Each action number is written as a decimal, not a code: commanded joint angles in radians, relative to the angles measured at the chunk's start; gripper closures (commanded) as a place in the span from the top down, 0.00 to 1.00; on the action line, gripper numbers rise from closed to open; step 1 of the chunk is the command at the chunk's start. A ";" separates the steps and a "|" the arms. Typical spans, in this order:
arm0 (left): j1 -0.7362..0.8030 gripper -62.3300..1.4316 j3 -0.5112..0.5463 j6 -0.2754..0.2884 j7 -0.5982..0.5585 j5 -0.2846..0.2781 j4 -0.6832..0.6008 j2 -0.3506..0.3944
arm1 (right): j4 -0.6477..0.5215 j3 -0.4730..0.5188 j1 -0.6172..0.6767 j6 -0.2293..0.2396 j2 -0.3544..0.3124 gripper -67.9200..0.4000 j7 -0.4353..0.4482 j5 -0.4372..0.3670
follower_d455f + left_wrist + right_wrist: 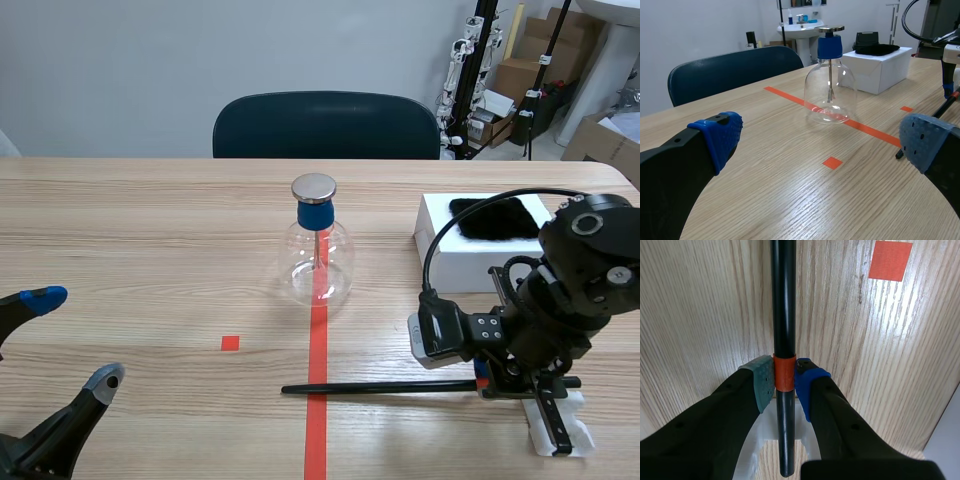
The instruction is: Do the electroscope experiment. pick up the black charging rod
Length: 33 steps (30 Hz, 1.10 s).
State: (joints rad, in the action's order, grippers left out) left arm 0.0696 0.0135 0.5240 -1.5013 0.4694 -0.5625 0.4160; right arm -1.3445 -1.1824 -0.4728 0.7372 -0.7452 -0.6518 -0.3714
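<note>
The black charging rod (380, 387) lies level and low across the red tape line, its tip pointing left. My right gripper (486, 378) is shut on it near its right end. In the right wrist view the pads (762, 382) press on the rod's orange band (785, 372), and the long black shaft (783, 300) runs ahead of the gripper (785, 384). The rod's rear end is over a white stand (765, 432). My left gripper (72, 340) stays open at the near left, holding nothing. In the left wrist view that gripper (822, 142) faces the flask, and the rod's tip (900, 155) shows.
A glass electroscope flask (318, 255) with a blue neck and metal cap stands on the tape line mid-table, also in the left wrist view as the flask (830, 95). A white box (470, 262) carrying a black cloth (492, 218) sits behind my right arm. A dark chair (325, 125) stands beyond the far edge.
</note>
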 commanded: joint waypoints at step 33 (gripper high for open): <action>0.002 1.00 0.003 -0.005 -0.050 -0.012 -0.013 0.006 | -0.410 0.443 0.281 0.008 -0.231 0.01 0.161 0.109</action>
State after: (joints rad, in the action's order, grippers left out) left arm 0.0696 0.0135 0.5240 -1.5013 0.4702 -0.5625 0.4160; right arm -1.7370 -0.7555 -0.2043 0.7380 -0.9634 -0.4999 -0.2687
